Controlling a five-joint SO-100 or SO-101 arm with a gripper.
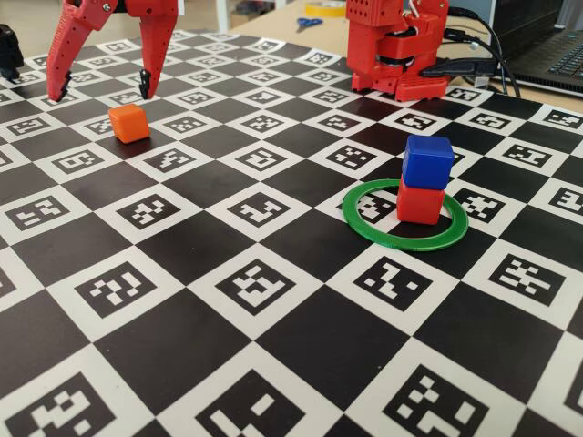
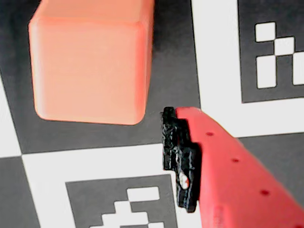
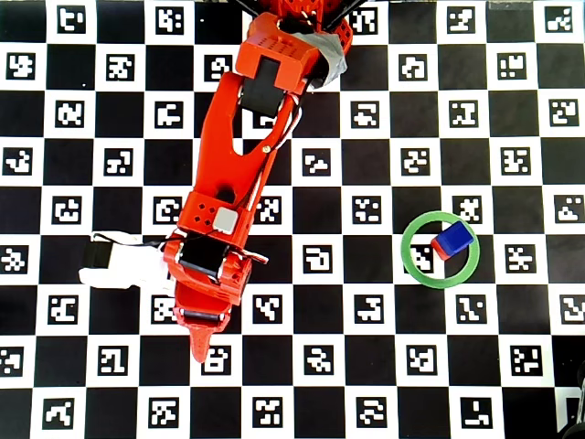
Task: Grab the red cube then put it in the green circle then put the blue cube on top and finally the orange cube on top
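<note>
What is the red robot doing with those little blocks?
It is building a tiny tower. The red cube already sits inside the green circle, and the blue cube is stacked on top of it. Now the robot's pincer is open and hangs just behind the orange cube, which sits alone on the checkered board. It has not grabbed that one yet; the orange cube is the last block left to go on the tower.

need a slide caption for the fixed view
Open hand poised above the orange cube, while the blue cube already sits on the red cube inside the green circle.
</note>
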